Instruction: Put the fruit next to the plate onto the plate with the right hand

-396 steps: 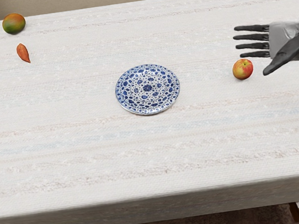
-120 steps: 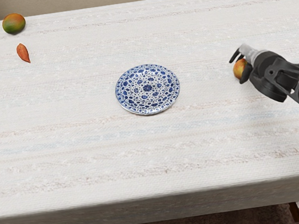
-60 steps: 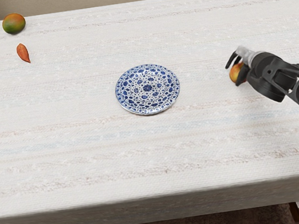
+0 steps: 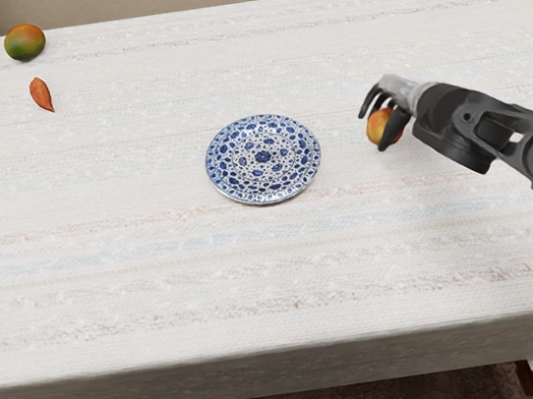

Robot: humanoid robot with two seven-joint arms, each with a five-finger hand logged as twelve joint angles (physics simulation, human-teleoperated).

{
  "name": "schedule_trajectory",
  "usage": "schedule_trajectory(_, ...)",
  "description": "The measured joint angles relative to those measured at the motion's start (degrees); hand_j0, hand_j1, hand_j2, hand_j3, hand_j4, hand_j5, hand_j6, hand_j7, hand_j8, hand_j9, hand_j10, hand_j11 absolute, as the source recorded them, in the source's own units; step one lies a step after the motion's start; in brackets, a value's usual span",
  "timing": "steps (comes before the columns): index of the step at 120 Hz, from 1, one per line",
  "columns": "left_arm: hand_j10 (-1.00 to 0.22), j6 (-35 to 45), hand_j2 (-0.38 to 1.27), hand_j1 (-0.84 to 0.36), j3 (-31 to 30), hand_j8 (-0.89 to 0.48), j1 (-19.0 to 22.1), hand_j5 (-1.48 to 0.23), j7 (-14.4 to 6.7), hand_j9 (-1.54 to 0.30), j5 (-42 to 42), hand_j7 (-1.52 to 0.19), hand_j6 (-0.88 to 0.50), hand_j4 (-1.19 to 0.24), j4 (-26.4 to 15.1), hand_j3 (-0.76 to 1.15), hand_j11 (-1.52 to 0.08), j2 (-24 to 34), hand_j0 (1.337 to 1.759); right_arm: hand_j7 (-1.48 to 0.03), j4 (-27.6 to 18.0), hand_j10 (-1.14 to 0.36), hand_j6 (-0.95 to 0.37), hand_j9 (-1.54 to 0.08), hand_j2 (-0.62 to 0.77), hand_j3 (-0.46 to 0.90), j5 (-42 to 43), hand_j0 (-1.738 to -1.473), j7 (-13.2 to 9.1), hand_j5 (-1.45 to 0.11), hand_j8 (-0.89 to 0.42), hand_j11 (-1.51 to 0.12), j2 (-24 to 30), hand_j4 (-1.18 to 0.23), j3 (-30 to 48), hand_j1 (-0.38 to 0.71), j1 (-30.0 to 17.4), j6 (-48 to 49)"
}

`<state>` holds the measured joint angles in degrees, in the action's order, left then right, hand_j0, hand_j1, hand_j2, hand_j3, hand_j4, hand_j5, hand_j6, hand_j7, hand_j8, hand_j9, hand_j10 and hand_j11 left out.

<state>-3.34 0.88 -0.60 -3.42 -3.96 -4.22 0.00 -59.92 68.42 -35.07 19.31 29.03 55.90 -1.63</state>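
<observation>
Right arm enters from the right edge, dark forearm angled toward the table's middle. Right hand (image 4: pixel 393 103) has its fingers (image 4: pixel 369 99) curled over a small red-yellow apple (image 4: pixel 376 126), gripping it from above and behind. Apple sits to the right of the blue-patterned plate (image 4: pixel 263 158), near it but clearly apart, nothing on the plate. Cannot tell whether the apple touches the white table (image 4: pixel 278 277) or is lifted clear. Far left corner: a green-orange mango (image 4: pixel 25 42), and just nearer, a small orange-red pointed fruit (image 4: pixel 40 94), both well apart from the plate.
</observation>
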Motion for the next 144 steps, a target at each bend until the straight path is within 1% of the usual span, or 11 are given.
schedule_trajectory(27, -0.01, 0.0, 0.00, 0.34, 0.0, -0.01, 0.0, -0.01, 0.0, -0.01, 0.0, -0.01, -0.01, -0.01, 0.0, 0.00, -0.01, 0.0, 1.658, -0.86, -1.6, -0.50, -0.48, -0.87, 0.20, 0.00, -0.2, -1.655, 0.0, -0.90, -0.36, -0.86, -3.3, -0.63, 0.0, 0.25, 0.6, 0.0)
schedule_trajectory(41, -0.01, 0.0, 0.00, 0.34, 0.0, -0.01, 0.0, -0.01, 0.0, -0.01, 0.0, -0.01, -0.01, -0.01, 0.0, 0.00, -0.01, 0.0, 1.658, -0.86, -1.6, -0.49, -0.48, -0.87, 0.20, 0.00, -0.3, -1.655, 0.0, -0.91, -0.36, -0.87, -4.9, -0.63, 0.0, 0.25, 0.9, -0.3)
schedule_trajectory(42, -0.01, 0.0, 0.00, 0.34, 0.0, -0.01, 0.0, -0.01, 0.0, -0.01, 0.0, -0.01, -0.01, -0.01, 0.0, 0.00, -0.01, 0.0, 1.658, -0.86, -1.7, -0.48, -0.47, -0.88, 0.16, 0.00, -0.3, -1.654, 0.0, -0.91, -0.35, -0.87, -5.0, -0.63, 0.0, 0.25, 0.9, -0.3)
schedule_trajectory(43, -0.01, 0.0, 0.00, 0.34, 0.0, -0.01, 0.0, -0.01, 0.0, -0.01, 0.0, -0.01, -0.01, -0.01, 0.0, 0.00, -0.01, 0.0, 1.658, -0.86, -1.6, -0.48, -0.47, -0.88, 0.16, 0.00, -0.3, -1.654, 0.0, -0.91, -0.35, -0.87, -5.1, -0.63, 0.0, 0.25, 0.9, -0.3)
schedule_trajectory(54, -0.01, 0.0, 0.00, 0.34, 0.0, -0.01, 0.0, -0.01, 0.0, -0.01, 0.0, -0.01, -0.01, -0.01, 0.0, 0.00, -0.01, 0.0, 1.658, -0.86, -1.5, -0.50, -0.49, -0.88, 0.19, 0.00, -0.4, -1.655, 0.0, -0.91, -0.36, -0.87, -6.4, -0.64, 0.2, 0.24, 0.9, -0.9)
schedule_trajectory(82, -0.01, 0.0, 0.00, 0.34, 0.0, -0.01, 0.0, -0.01, 0.0, -0.01, 0.0, -0.01, -0.01, -0.01, 0.0, 0.00, -0.01, 0.0, 1.658, -0.86, -0.9, -0.51, -0.50, -0.88, 0.14, 0.00, -0.4, -1.654, 0.0, -0.89, -0.38, -0.88, -9.6, -0.65, 0.2, 0.21, 0.8, -5.1)
schedule_trajectory(112, -0.01, 0.0, 0.00, 0.34, 0.0, -0.01, 0.0, -0.01, 0.0, -0.01, 0.0, -0.01, -0.01, -0.01, 0.0, 0.00, -0.01, 0.0, 1.658, -0.86, 1.3, -0.51, -0.51, -0.89, 0.14, 0.00, -0.4, -1.654, 0.0, -0.89, -0.38, -0.88, -15.2, -0.65, 0.0, 0.20, 0.4, -11.6)
schedule_trajectory(122, -0.01, 0.0, 0.00, 0.34, 0.0, -0.01, 0.0, -0.01, 0.0, -0.01, 0.0, -0.01, -0.01, -0.01, 0.0, 0.00, -0.01, 0.0, 1.658, -0.86, 3.2, -0.51, -0.51, -0.89, 0.14, 0.00, -0.4, -1.654, 0.0, -0.89, -0.38, -0.89, -17.4, -0.65, -0.1, 0.20, 0.2, -13.6)
schedule_trajectory(136, -0.01, 0.0, 0.00, 0.34, 0.0, -0.01, 0.0, -0.01, 0.0, -0.01, 0.0, -0.01, -0.01, -0.01, 0.0, 0.00, -0.01, 0.0, 1.658, -0.86, 4.5, -0.51, -0.51, -0.88, 0.13, 0.00, -0.4, -1.654, 0.0, -0.88, -0.38, -0.88, -18.7, -0.65, -0.2, 0.20, 0.1, -15.2)
schedule_trajectory(144, -0.01, 0.0, 0.00, 0.34, 0.0, -0.01, 0.0, -0.01, 0.0, -0.01, 0.0, -0.01, -0.01, -0.01, 0.0, 0.00, -0.01, 0.0, 1.658, -0.82, 4.8, -0.53, -0.52, -0.84, 0.12, 0.00, -0.4, -1.655, 0.0, -0.83, -0.40, -0.83, -19.0, -0.61, -0.2, 0.20, 0.1, -15.6)
